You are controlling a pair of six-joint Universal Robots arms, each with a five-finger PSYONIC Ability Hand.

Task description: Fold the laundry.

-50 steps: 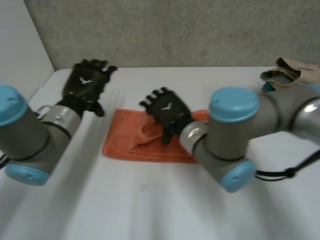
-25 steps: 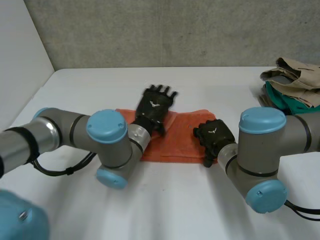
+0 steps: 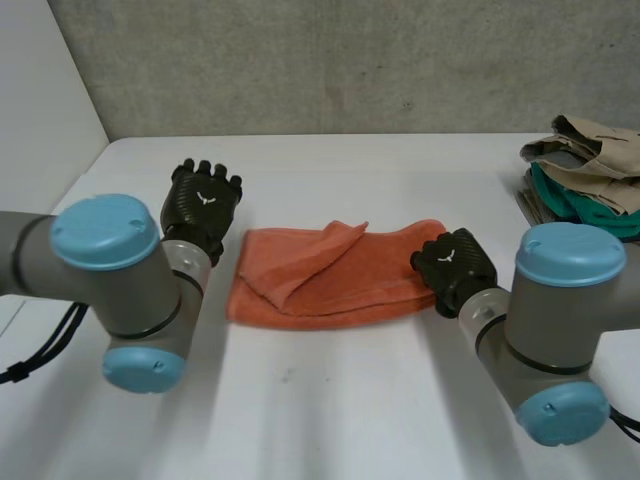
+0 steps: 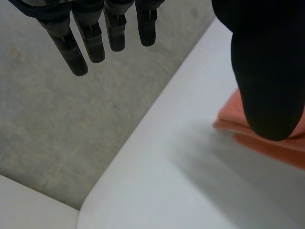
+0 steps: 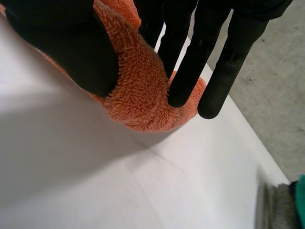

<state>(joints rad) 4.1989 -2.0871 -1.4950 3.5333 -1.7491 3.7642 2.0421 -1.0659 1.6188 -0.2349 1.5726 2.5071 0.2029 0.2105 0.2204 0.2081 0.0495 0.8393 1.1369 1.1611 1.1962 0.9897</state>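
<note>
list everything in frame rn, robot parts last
towel: 1, orange, middle of the table, partly folded with a flap lying across its top
clothes pile: 1, beige pieces over teal, far right edge of the table
table: 1, white, under everything
wall: 1, grey concrete, behind the table
left arm: 1, grey with light-blue caps, near left of the table
right arm: 1, grey with light-blue caps, near right of the table
left hand: 1, black, fingers straight, beside the towel's left end, holding nothing
right hand: 1, black, at the towel's right end, pinching it between thumb and fingers
</note>
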